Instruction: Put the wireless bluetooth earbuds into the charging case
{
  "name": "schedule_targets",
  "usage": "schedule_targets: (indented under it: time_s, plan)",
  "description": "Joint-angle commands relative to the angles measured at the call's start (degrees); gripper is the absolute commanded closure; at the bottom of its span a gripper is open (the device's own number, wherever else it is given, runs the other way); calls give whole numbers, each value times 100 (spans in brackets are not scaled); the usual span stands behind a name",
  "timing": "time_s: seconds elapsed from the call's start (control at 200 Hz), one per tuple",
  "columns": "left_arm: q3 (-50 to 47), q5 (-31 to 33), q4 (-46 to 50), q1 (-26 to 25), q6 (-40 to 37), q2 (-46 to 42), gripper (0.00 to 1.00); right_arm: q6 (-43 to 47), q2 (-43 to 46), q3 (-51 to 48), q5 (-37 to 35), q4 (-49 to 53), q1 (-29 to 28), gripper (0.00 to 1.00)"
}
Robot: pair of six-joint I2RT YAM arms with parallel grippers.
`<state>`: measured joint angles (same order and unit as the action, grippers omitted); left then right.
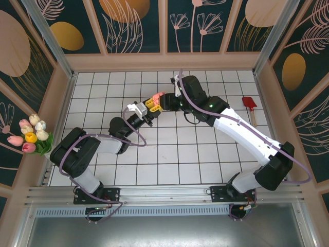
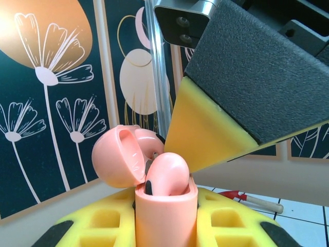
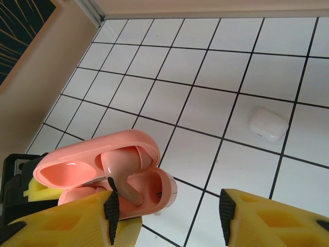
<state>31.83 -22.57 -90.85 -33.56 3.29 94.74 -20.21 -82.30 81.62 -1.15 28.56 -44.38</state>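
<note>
Left fingers (image 2: 229,218) are pinching the open pink charging case (image 2: 164,216); right fingers (image 3: 272,218) are hanging spread beside it.
A salmon-pink earbud (image 2: 167,172) is sitting in the case at the right wrist view's lower left, while a closed white case (image 3: 267,124) is lying on the desk (image 3: 205,67) at right.

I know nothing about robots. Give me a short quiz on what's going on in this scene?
1. True or false: the lid of the pink case is shut.
2. What grips the pink case? A) the left gripper B) the right gripper C) nothing, it lies on the tiles
3. Fill in: a second small case, coloured ____, lies on the tiles.

Key
1. False: the lid is flipped open.
2. A. The right gripper is open beside it.
3. White: the white case.
</note>
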Motion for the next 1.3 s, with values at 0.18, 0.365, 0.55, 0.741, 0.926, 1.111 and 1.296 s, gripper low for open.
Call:
schedule_targets:
  time_s: [0.18, 0.365, 0.55, 0.741, 0.926, 1.111, 1.296]
  plan:
    - [104, -151, -222, -36, 35, -188, 100, 24, 187, -155, 1, -52, 266, 47]
    - [109, -166, -228, -36, 49, -192, 100, -8, 226, -185, 3, -87, 356, 48]
    - [104, -162, -223, -32, 48, -201, 100, -10, 305, -259, 187, -147, 364, 48]
    - [92, -147, -221, -32, 28, -209, 100, -23, 706, -346, 602, -341, 376, 48]
    - [73, -208, -230, -36, 5, -227, 100, -292, 969, -340, 643, -490, 516, 51]
    - [73, -230, -223, -36, 18, -245, 100, -600, 741, -162, 229, -412, 585, 58]
    - [77, -222, -203, -35, 10, -255, 100, -668, 426, -57, 475, -485, 575, 60]
